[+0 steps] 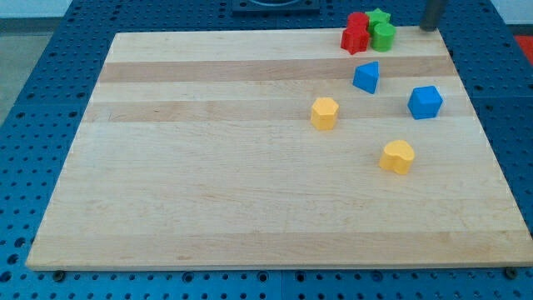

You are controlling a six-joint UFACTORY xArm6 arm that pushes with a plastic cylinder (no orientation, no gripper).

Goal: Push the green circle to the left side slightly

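We see a pale wooden board (250, 183) on a blue pegboard table (42, 100). Going left to right: a yellow hexagonal block (325, 112) sits mid-board. At the far edge, two red blocks (356, 33) cluster touching the green circle (384, 36), with a green star (380, 17) just behind it. A blue triangular block (366, 77) lies nearer, then a yellow heart-like block (398, 156) and a blue cube (425, 102). My tip (430, 27) stands right of the green circle, apart from it. It carries no gripper, so nothing is grasped.
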